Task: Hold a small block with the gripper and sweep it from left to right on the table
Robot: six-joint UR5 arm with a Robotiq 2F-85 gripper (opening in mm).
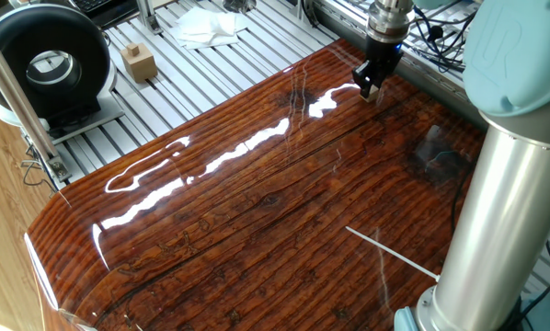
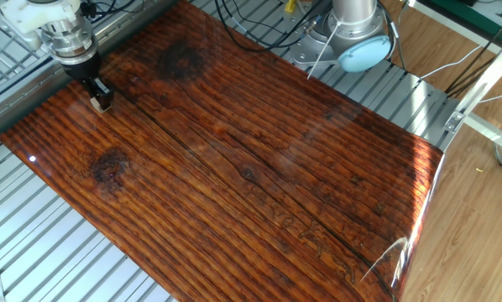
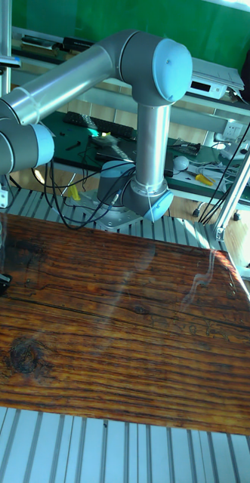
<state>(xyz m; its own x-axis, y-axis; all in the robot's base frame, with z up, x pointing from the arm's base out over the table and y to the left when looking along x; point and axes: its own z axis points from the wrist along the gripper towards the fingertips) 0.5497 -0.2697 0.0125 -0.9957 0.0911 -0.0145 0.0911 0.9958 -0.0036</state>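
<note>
We've got the black two-fingered gripper (image 1: 371, 89) (image 2: 99, 98) pinching the tiny pale beige wooden cube (image 1: 372, 93) (image 2: 100, 104) right down near the middle of one short edge of the glossy reddish-brown striped wood table (image 1: 257, 211) (image 2: 251, 168) (image 3: 125, 339).

Bright, even light; heavy glare on glossy table (image 1: 257, 211).

We see white streaks of reflected overhead light running diag. across the board in one fixed view, plus a thin bright line near the arm base. In the other fixed view, glare is mild: warm orange sheen at the right edge, a tiny white dot at left. Tall fixed view has faint smoky reflections mid-board. Shadows soft, pics sharp w/ no obvious blur; slight wide-angle bend at edges.
</note>
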